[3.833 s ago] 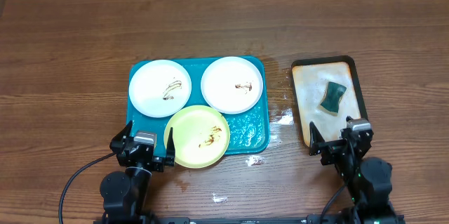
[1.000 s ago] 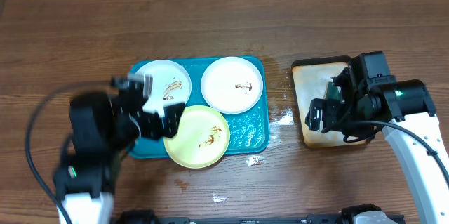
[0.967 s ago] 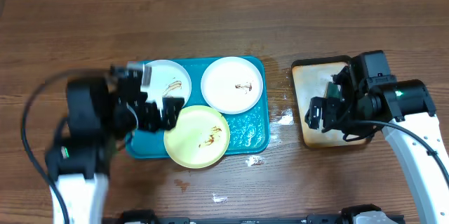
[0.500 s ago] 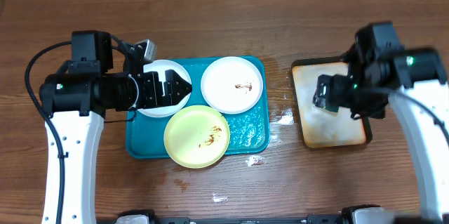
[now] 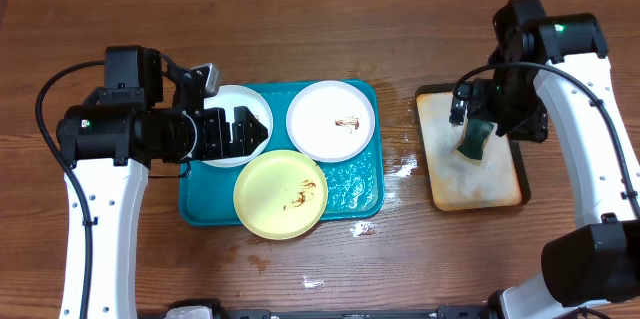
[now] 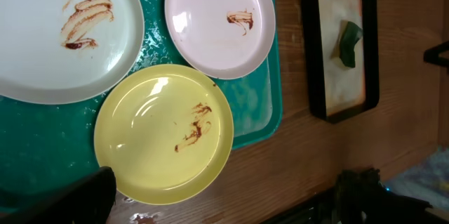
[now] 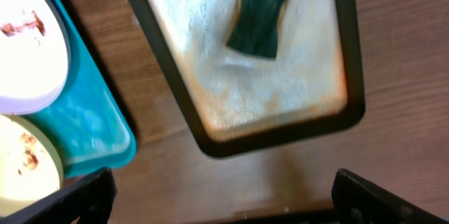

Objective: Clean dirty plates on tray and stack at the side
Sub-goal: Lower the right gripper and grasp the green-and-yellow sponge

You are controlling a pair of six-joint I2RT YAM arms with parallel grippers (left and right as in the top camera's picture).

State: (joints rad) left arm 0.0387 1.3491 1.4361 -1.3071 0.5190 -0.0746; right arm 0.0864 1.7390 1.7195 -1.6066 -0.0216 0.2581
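- left hand: fingers spread wide, nothing between them; it hangs over the first white round shallow plate, left of centre in the overhead view.
- That plate lies in the upper left corner of the large teal-blue rectangular plastic tray. The left wrist view shows a brown smear on it.
- pale yellow round plate: lower middle of the tray, its lower edge out over the tray rim, close against both white plates. Brown smear right of its middle.
- second white round plate: upper right corner of the tray, small brown smear near its middle.
- wet patches on the brown wooden bench, between the two trays.
- smaller black-rimmed tray with stained beige inside: right side of the frame. A dark green sponge lies in its upper half.
- right hand: fingers spread wide, empty. It is above the black-rimmed tray, near the sponge and not touching it.
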